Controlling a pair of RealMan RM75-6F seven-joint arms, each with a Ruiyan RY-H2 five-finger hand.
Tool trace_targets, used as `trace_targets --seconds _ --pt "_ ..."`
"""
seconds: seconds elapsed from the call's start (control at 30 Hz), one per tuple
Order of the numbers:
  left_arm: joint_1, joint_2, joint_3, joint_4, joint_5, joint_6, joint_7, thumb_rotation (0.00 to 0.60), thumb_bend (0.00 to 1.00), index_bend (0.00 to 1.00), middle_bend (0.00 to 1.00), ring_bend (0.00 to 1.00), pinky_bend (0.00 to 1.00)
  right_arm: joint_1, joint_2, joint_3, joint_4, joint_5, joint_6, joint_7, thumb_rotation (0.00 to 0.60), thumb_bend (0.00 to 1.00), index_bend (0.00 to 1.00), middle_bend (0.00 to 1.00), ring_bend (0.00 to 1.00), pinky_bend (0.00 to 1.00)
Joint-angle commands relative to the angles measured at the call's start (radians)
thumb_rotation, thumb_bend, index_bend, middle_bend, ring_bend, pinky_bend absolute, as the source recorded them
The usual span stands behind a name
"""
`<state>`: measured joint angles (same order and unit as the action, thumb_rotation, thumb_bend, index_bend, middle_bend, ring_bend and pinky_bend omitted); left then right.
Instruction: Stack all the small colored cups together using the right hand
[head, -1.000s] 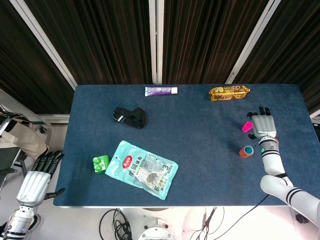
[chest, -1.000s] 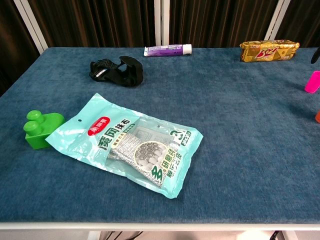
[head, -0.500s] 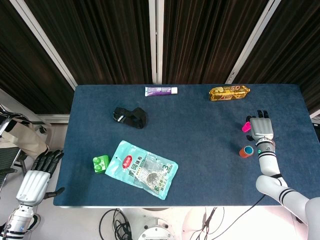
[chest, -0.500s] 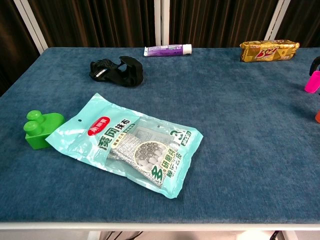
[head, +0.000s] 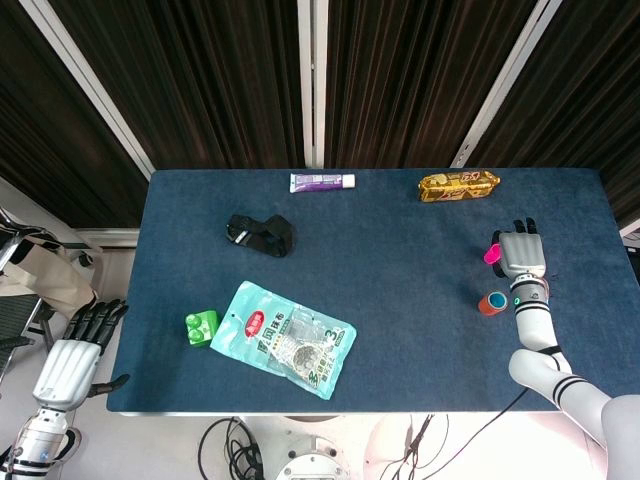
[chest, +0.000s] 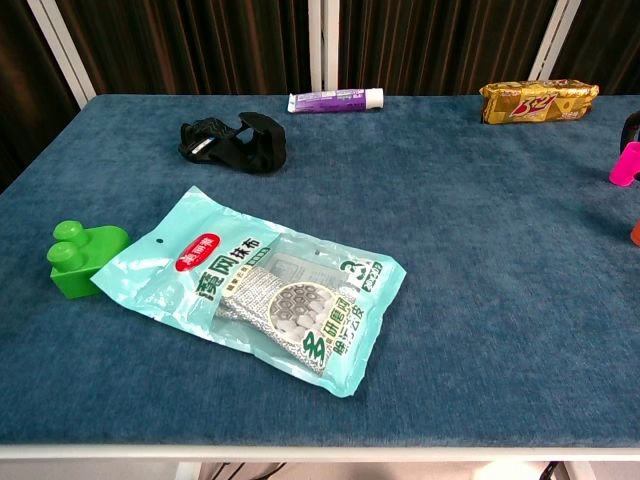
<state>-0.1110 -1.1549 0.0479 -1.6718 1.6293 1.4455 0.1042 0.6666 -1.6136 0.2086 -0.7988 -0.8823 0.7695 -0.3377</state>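
A pink cup (head: 492, 253) stands upright near the right edge of the blue table (head: 400, 290). An orange cup (head: 491, 303) with a blue inside lies a little nearer to me. My right hand (head: 522, 253) is flat over the cloth just right of the pink cup, with its fingers partly bent and its thumb side touching or almost touching the cup. It holds nothing. In the chest view the pink cup (chest: 625, 164) shows at the right border, with a dark fingertip above it. My left hand (head: 72, 356) hangs open off the table's front left corner.
A mint green packet (head: 284, 339) and a green block (head: 201, 326) lie front left. A black strap (head: 262, 234) sits at mid left. A purple tube (head: 321, 181) and a gold snack bag (head: 459, 185) lie along the far edge.
My right hand has lowered slightly beside the pink cup. Both cups are where they were.
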Motion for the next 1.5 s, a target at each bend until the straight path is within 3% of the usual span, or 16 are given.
trace_targets --seconds 0.03,0.5,0.77,0.93,1.27,1.5 --pt "0.0 0.0 0.0 0.001 -0.001 -0.001 0.0 0.6 0.06 0.04 0.0 0.0 0.0 0.001 -0.009 0.004 0.013 -0.006 0.0 0.0 0.6 0.27 0.43 0.43 0.12 0.0" --pt "0.007 0.001 0.003 0.01 -0.011 0.004 -0.014 0.6 0.06 0.04 0.0 0.0 0.0 0.005 -0.053 0.024 0.068 -0.039 0.004 0.015 0.6 0.3 0.51 0.47 0.15 0.0" --pt "0.007 -0.004 0.004 0.018 -0.008 0.004 -0.021 0.6 0.06 0.04 0.0 0.0 0.0 -0.011 -0.028 0.039 0.041 -0.063 0.032 0.043 0.6 0.32 0.55 0.5 0.17 0.0" --pt "0.005 -0.005 0.005 0.016 -0.004 0.002 -0.018 0.6 0.06 0.04 0.0 0.0 0.0 -0.042 0.045 0.044 -0.075 -0.098 0.094 0.067 0.6 0.32 0.55 0.5 0.17 0.0" --pt "0.0 -0.015 0.01 -0.004 0.013 -0.002 0.013 0.6 0.06 0.04 0.0 0.0 0.0 -0.14 0.331 0.02 -0.525 -0.2 0.203 0.112 0.6 0.32 0.56 0.51 0.17 0.0" --pt "0.005 -0.021 0.015 -0.019 0.023 0.007 0.034 0.6 0.06 0.04 0.0 0.0 0.0 -0.19 0.471 -0.023 -0.734 -0.253 0.25 0.087 0.6 0.32 0.56 0.51 0.17 0.0"
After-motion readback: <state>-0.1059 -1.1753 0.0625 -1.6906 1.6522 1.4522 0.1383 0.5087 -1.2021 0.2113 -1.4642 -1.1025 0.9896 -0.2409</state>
